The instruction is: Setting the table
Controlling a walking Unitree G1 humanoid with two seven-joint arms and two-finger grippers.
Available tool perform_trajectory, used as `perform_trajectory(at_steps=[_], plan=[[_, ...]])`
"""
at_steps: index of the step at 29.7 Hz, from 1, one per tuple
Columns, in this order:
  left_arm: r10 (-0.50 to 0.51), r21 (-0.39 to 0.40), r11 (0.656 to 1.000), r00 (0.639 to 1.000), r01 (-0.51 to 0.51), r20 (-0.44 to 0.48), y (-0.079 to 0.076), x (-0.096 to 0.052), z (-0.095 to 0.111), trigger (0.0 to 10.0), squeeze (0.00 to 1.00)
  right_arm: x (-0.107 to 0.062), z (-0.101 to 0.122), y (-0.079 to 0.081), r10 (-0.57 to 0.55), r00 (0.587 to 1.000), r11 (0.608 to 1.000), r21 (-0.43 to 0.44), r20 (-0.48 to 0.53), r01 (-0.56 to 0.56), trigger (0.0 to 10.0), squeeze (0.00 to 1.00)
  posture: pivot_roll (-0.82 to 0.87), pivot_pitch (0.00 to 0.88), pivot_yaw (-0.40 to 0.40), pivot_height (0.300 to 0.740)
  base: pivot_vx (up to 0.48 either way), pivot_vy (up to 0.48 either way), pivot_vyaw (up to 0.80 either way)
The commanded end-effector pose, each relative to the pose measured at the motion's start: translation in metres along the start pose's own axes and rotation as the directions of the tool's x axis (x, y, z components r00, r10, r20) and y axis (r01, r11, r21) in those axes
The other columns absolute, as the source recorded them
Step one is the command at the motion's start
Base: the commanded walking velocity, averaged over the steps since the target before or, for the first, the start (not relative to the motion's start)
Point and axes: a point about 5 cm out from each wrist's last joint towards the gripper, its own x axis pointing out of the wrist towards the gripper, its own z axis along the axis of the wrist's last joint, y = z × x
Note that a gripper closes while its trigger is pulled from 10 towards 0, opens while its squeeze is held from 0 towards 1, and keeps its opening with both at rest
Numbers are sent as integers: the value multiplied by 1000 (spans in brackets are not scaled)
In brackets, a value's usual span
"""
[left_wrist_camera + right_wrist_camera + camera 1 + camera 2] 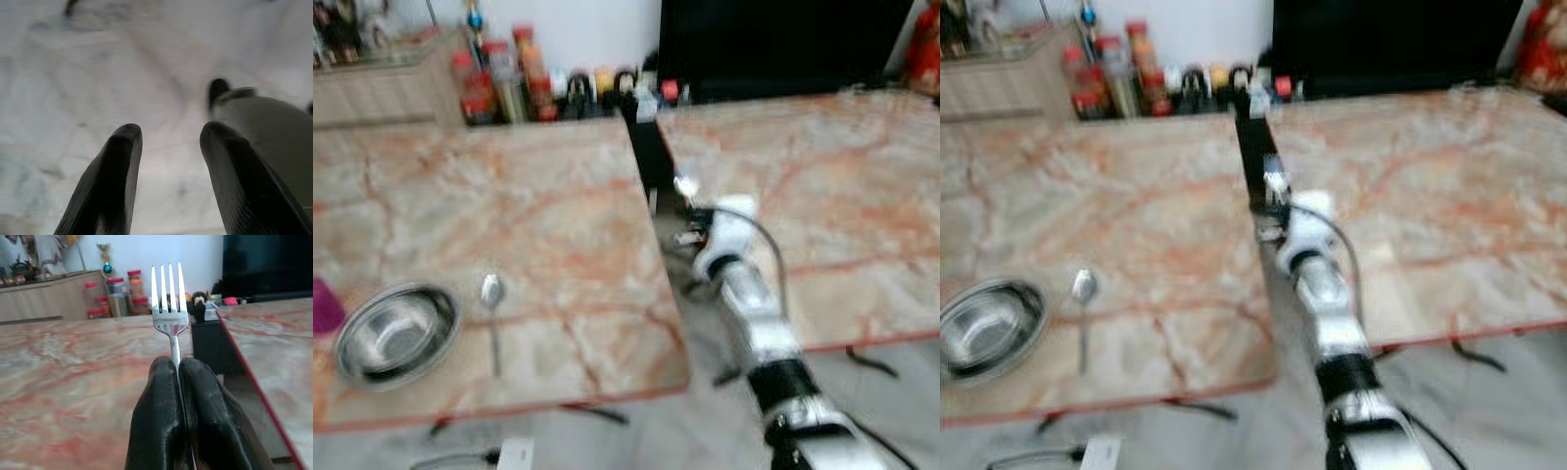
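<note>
While my right gripper point(178, 377) carries a fork point(169, 308), I think I am at the step of bringing it over to the place setting. Its two black fingers are pressed tight together on the fork's handle, and the prongs point up and away toward the far wall. The right arm point(754, 313) reaches out over the gap between two tables.

I see two big marble tables with pink and orange lines in them. The left table point(538, 215) has the place setting near its front edge. The right table point(822, 176) sits just beside it across a dark gap. Behind them is a white wall, a big black screen point(773, 39), a wooden cabinet point(372, 88) and a row of jars with red lids point(499, 78). The floor below is pale.

On the left table a shiny metal bowl point(396, 333) sits near the front. A spoon point(492, 313) lies just beside it, on the bowl's right. A bit of something purple point(325, 305) shows at the left edge.

Next I think I must swing the fork left and lay it flat near the bowl without bumping the spoon.

My left gripper point(168, 142) hangs low over the pale floor, with its fingers apart and holding nothing.
</note>
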Motion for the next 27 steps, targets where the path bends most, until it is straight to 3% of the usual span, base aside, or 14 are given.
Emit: perform_trajectory(at_steps=[1,17,27], plan=[[-14,-7,1000,999,13,-38,-5,-1,-8,10000,0,-2,0,-13,-38,999,999,-1,-5,38,10000,0,9,0,35,740,0,480,0],[-17,-10,1000,999,17,-36,-7,-1,-9,10000,0,-2,0,-15,-37,999,999,-13,-14,37,10000,0,9,0,25,740,0,480,0],[-17,-10,1000,999,17,-35,-7,-1,-9,10000,0,-2,-1,-15,-38,999,999,-16,-18,38,10000,0,9,0,25,740,0,352,0]])
